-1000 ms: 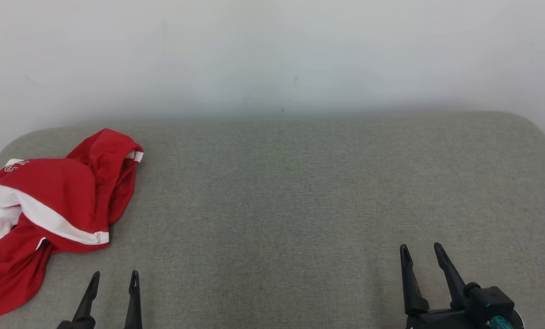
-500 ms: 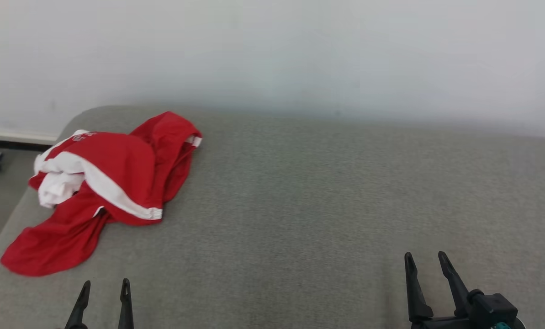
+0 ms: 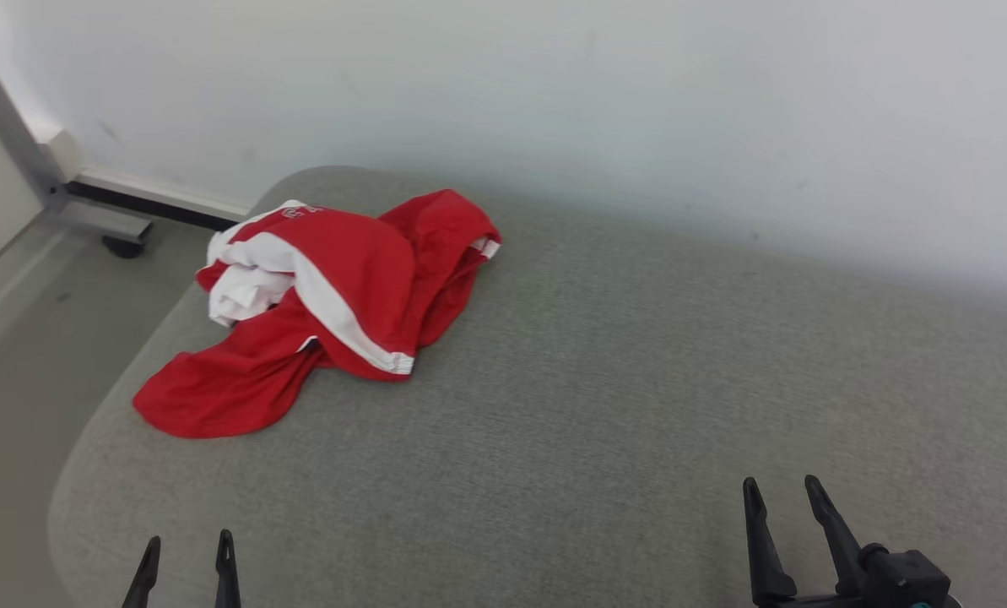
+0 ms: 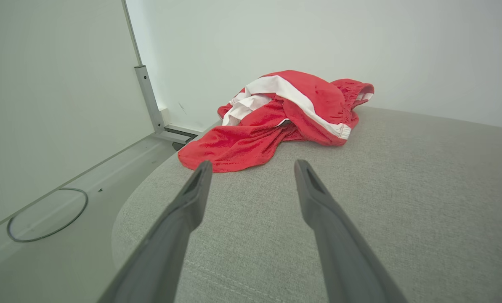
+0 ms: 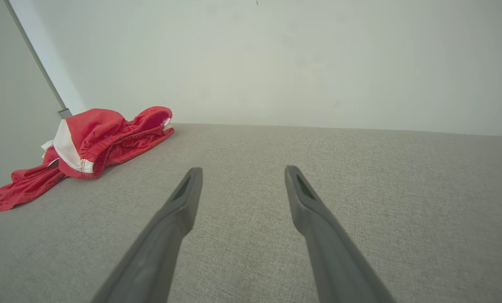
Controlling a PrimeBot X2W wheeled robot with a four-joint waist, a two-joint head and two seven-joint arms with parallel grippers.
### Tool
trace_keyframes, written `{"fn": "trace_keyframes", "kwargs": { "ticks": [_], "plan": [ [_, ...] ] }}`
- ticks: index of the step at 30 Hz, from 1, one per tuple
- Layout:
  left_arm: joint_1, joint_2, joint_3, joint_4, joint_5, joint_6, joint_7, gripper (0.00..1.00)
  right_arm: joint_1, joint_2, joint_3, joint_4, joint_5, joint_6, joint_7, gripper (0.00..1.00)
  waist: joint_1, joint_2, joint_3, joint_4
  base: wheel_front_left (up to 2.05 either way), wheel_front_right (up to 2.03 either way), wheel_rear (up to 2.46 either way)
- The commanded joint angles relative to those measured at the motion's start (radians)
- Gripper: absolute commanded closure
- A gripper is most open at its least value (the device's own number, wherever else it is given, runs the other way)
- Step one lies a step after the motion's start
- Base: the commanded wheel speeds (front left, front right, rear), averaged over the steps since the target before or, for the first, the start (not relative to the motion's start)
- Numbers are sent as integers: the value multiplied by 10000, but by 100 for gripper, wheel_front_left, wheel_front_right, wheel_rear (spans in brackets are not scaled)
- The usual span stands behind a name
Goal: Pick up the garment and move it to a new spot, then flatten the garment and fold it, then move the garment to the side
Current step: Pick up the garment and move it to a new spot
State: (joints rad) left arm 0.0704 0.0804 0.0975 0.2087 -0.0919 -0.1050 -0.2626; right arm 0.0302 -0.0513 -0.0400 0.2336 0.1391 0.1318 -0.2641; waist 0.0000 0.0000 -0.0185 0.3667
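Note:
A crumpled red garment (image 3: 334, 295) with white stripes lies in a heap near the far left corner of a grey padded surface (image 3: 621, 380). It also shows in the left wrist view as the garment (image 4: 284, 118) and in the right wrist view as the garment (image 5: 95, 143). My left gripper (image 3: 186, 545) stands open at the lower left, short of the garment and apart from it. In its own view the left gripper (image 4: 251, 166) points at the garment's near edge. My right gripper (image 3: 782, 494) is open at the lower right over bare fabric, seen too as the right gripper (image 5: 240, 172).
A white wall (image 3: 554, 101) runs behind the padded surface. Off the surface's left edge lies pale floor (image 3: 13, 338) with a metal frame leg and caster (image 3: 115, 241). A dark ring (image 4: 44, 216) lies on the floor in the left wrist view.
The head camera has turned left, so the garment now sits nearer the picture's middle and the floor and frame leg have come in. Both grippers stay open; the garment lies as before.

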Motion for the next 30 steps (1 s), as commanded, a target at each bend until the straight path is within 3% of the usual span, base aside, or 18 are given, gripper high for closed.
{"fn": "trace_keyframes", "kwargs": {
  "ticks": [1,8,17,30],
  "plan": [
    [50,18,67,-5,-51,2,-35,0,56,20,52,18,43,-21,-7,0,0,0,-64,596,0,0,0],
    [131,3,189,-63,78,132,-35,0,69,18,130,66,59,-21,-7,0,0,0,-94,1034,0,0,0],
    [205,-50,336,-150,27,242,-35,0,22,18,189,49,-38,-21,-7,0,0,0,-8,1125,0,0,0],
    [-804,-20,771,-209,-265,285,-35,0,-410,18,125,62,-408,-21,-7,0,0,0,526,331,0,0,0]
  ]
}}
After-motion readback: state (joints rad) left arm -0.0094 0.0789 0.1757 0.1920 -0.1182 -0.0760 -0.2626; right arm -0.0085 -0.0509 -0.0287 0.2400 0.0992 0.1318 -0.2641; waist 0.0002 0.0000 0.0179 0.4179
